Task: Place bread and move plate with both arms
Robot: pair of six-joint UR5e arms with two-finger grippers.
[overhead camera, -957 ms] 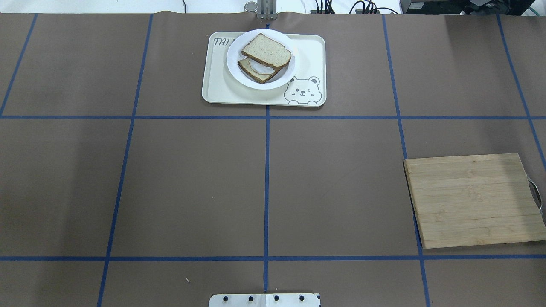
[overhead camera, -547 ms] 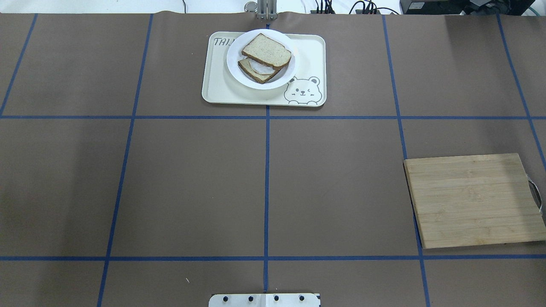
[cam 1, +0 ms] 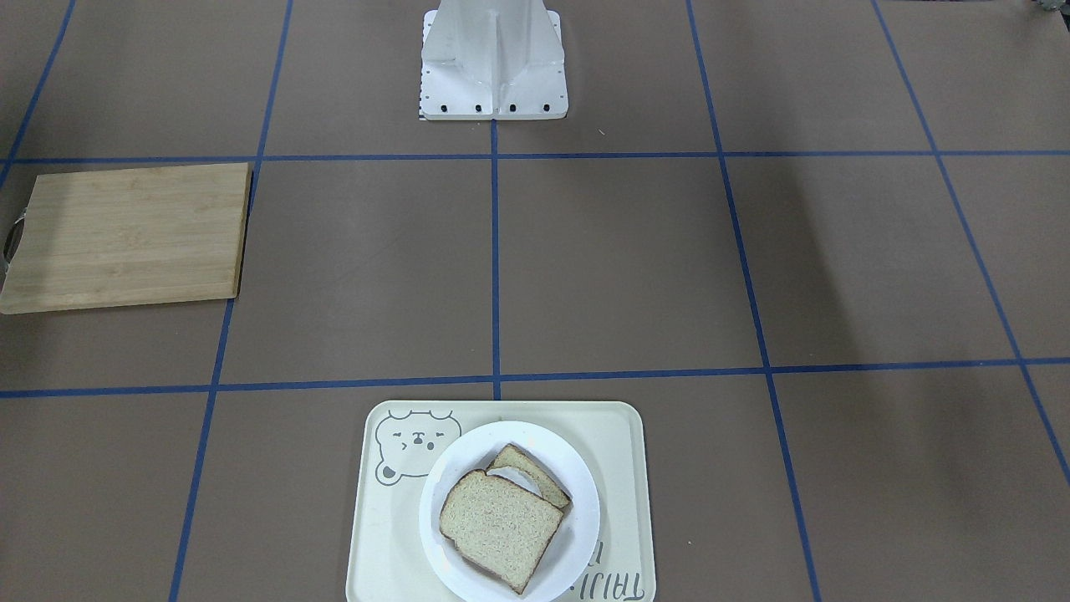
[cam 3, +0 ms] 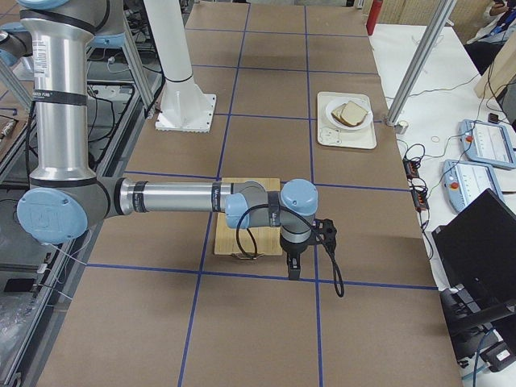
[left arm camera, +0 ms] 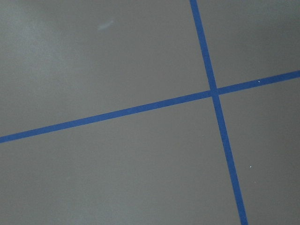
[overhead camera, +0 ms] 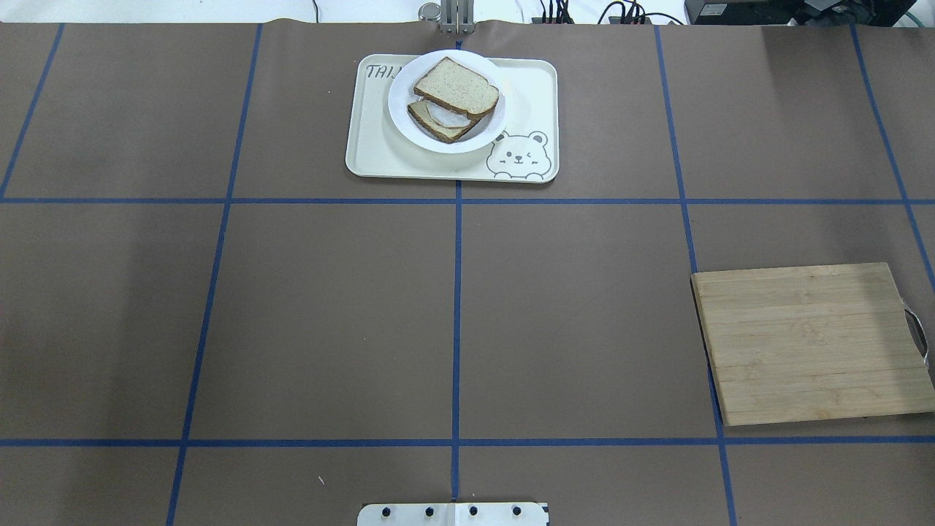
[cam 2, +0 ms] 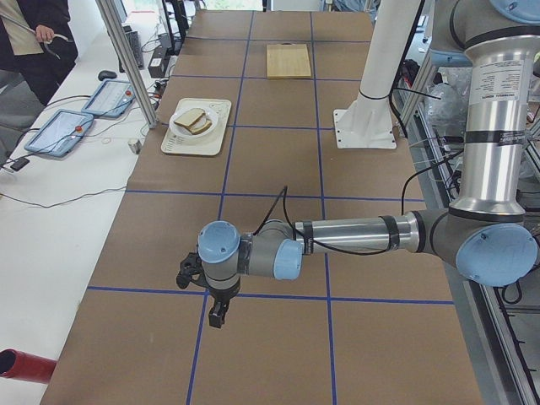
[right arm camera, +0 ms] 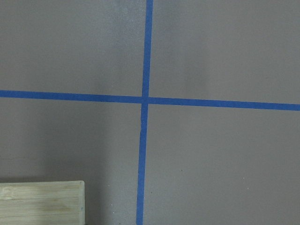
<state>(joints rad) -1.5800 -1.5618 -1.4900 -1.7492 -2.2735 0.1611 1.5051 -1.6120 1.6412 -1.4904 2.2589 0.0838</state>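
The plain bread slice (overhead camera: 456, 88) lies on top of a second slice (overhead camera: 437, 124) with egg white on it, both on the round white plate (overhead camera: 398, 109). The plate sits on the cream bear tray (overhead camera: 380, 157) at the table's far middle. They also show in the front view: bread (cam 1: 499, 527), plate (cam 1: 585, 502). My left gripper (cam 2: 217, 316) hangs high over the table far to the left, seen only in the left side view. My right gripper (cam 3: 293, 270) hangs by the cutting board, seen only in the right side view. I cannot tell whether either is open or shut.
A wooden cutting board (overhead camera: 811, 343) lies at the right side; its corner shows in the right wrist view (right arm camera: 42, 201). The robot base plate (overhead camera: 453, 513) is at the near edge. Blue tape lines grid the brown table. An operator (cam 2: 34, 34) stands beyond the far edge.
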